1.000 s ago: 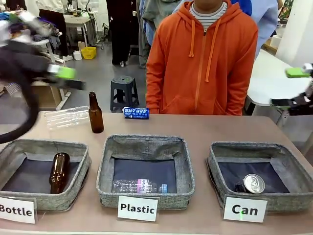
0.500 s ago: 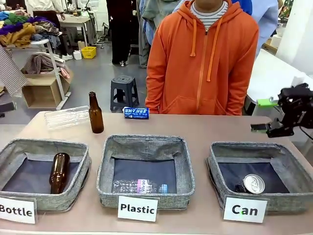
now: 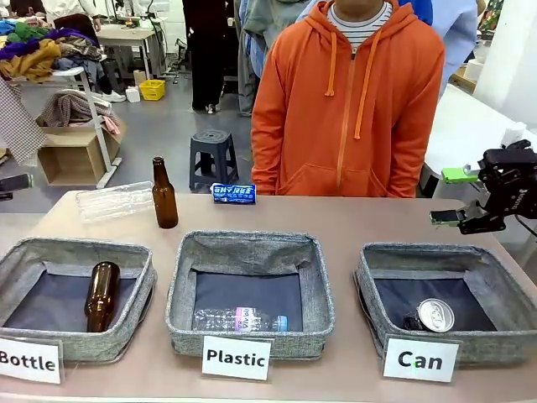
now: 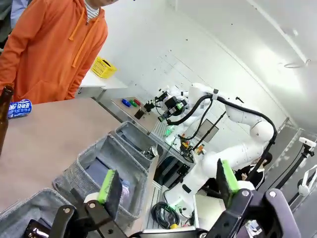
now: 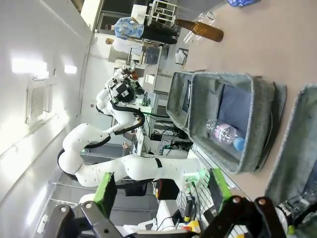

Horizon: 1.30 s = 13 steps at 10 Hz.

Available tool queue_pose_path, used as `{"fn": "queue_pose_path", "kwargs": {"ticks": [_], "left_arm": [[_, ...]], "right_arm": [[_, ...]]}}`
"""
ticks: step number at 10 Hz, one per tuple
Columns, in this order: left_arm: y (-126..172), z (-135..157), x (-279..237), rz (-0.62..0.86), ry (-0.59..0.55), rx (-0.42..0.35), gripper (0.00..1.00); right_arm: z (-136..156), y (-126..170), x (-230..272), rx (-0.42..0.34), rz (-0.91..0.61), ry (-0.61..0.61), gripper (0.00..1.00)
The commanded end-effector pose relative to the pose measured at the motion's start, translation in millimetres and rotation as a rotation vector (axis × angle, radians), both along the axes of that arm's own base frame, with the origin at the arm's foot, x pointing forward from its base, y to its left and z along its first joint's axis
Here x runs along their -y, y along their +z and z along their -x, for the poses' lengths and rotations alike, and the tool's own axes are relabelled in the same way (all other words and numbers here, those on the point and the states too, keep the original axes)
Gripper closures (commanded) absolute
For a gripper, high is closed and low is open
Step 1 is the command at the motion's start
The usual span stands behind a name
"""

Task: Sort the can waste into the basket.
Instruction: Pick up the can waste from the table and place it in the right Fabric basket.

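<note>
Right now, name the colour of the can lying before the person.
The can is blue with white print, clearest in front view.

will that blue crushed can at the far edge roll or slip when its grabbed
Probably won't roll: the blue can looks flattened and lies flat on the table. It is likely light, so a nudge could slide it. Its smooth printed metal may be slippery in a grip.

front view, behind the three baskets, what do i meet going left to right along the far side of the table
clear plastic bottle lying flat → brown glass bottle standing upright → blue crushed can → right gripper, open, above the table's right end
</note>
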<state>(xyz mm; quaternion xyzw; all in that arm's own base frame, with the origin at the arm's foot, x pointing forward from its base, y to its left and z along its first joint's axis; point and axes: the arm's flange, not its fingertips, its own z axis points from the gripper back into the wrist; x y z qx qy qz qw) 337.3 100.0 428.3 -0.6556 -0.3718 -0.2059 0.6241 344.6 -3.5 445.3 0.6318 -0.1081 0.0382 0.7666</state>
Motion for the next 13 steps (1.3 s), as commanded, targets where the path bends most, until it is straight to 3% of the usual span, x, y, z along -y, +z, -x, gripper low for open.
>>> {"fn": "queue_pose_path", "kwargs": {"ticks": [1,6,8,11,13], "left_arm": [[3.0,1.8,-0.7,0.003,0.012,-0.012,0.0],[1.2,0.9,-1.6,0.0,0.005,-0.001,0.0],[39.0,-43.6,30.7,-0.159,0.006,0.002,0.0],[114.5,-135.1,105.8,-0.365,-0.092,-0.098,0.0],[128.6,-180.0,108.2,-0.386,-0.066,-0.172,0.0]], "right_arm": [[-0.1,3.7,-3.4,-0.008,-0.02,-0.002,0.0],[-0.1,3.7,-3.4,-0.008,-0.02,-0.002,0.0],[-0.1,3.7,-3.4,-0.008,-0.02,-0.002,0.0],[-0.1,3.7,-3.4,-0.008,-0.02,-0.002,0.0],[-0.1,3.7,-3.4,-0.008,-0.02,-0.002,0.0]]}}
